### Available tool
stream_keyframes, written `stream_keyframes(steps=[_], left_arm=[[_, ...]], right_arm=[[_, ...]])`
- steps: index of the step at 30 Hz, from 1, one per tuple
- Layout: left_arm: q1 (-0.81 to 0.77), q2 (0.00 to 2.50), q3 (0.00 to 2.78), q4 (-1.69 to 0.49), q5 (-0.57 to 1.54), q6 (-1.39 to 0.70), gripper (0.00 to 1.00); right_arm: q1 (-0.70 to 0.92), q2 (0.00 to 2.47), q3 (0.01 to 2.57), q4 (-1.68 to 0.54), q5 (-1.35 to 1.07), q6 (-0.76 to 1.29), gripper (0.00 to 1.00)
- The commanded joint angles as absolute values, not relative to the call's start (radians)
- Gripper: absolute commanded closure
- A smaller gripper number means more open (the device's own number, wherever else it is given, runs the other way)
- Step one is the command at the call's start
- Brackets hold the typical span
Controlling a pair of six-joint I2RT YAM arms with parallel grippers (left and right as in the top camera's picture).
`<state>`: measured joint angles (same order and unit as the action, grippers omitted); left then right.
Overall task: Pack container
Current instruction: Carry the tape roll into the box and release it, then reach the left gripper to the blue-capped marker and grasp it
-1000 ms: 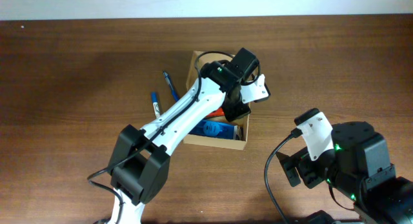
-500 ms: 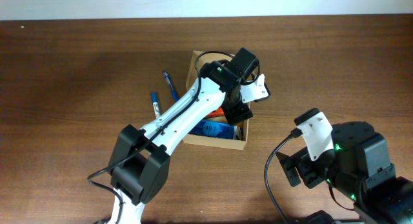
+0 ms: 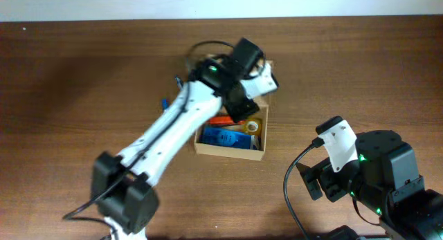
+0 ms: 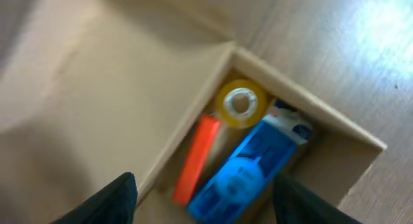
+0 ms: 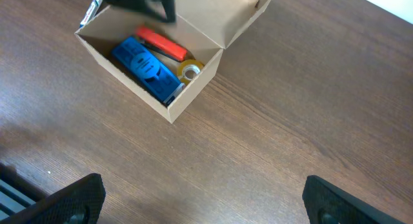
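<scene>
- Left fingers (image 4: 121,197) are spread wide with nothing between them. Their two dark tips sit at the bottom of the left wrist view, hovering over the open container (image 4: 310,97).
- Right fingers (image 5: 76,199) are also spread wide and empty. Their tips fill the bottom corners of the right wrist view, above bare worktop (image 5: 290,133) and well apart from the container.
- Seen from overhead, the container is a tan cardboard box on the brown worktop, just above the centre of the frame.
- The white left arm (image 3: 173,129) reaches it from the lower left of the overhead view. The right arm (image 3: 346,164) sits in the lower right corner.
- The flap lid (image 5: 222,17) is open and stands up along the box's far side in the right wrist view.
- Three things lie inside the box. An orange stick, perhaps a marker (image 4: 195,161), lies along the lid side.
- A larger blue item (image 4: 248,169) lies just beside the stick.
- A yellow tape roll (image 4: 240,102) lies flat in a corner, close to the ends of both.
- A blue pen (image 5: 89,12) lies on the worktop just outside the box, at the upper left of the right wrist view, partly hidden.
</scene>
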<state>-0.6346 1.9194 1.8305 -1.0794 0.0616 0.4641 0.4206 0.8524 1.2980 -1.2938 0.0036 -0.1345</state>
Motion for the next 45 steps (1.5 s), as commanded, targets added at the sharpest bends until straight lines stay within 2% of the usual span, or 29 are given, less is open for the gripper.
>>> stream_keyframes(steps=[1,8,15,21,31,36,39,42,44,45], left_arm=[[-0.56,1.857,1.834,-1.103,0.032,0.372,0.36],[-0.292,1.832,1.834,-1.134,0.028,0.146,0.41],[-0.197,1.896,1.796,-1.133,-0.035,-0.166,0.41],[-0.188,1.919,1.598,-1.047,-0.034,-0.179,0.41],[-0.174,1.919,1.25,-0.699,-0.035,-0.179,0.42],[-0.174,1.927,1.206,-0.665,-0.078,-0.179,0.49],[-0.176,1.963,1.206,-0.664,-0.088,-0.179,0.5],[-0.176,1.968,1.206,-0.665,-0.099,-0.179,0.57],[-0.176,1.968,1.206,-0.665,-0.099,-0.179,0.72],[-0.176,1.968,1.206,-0.665,-0.099,-0.179,0.76]], right_arm=[[0.425,0.85,1.313,-1.294,0.012,-0.133,0.01],[0.425,0.85,1.313,-1.294,0.012,-0.133,0.01],[0.425,0.85,1.313,-1.294,0.012,-0.133,0.01],[0.425,0.85,1.313,-1.294,0.012,-0.133,0.01],[0.425,0.85,1.313,-1.294,0.012,-0.133,0.01],[0.425,0.85,1.313,-1.294,0.012,-0.133,0.01],[0.425,0.85,1.313,-1.294,0.012,-0.133,0.01],[0.425,0.85,1.313,-1.294,0.012,-0.133,0.01],[0.425,0.85,1.313,-1.294,0.012,-0.133,0.01],[0.425,0.85,1.313,-1.294,0.012,-0.133,0.01]])
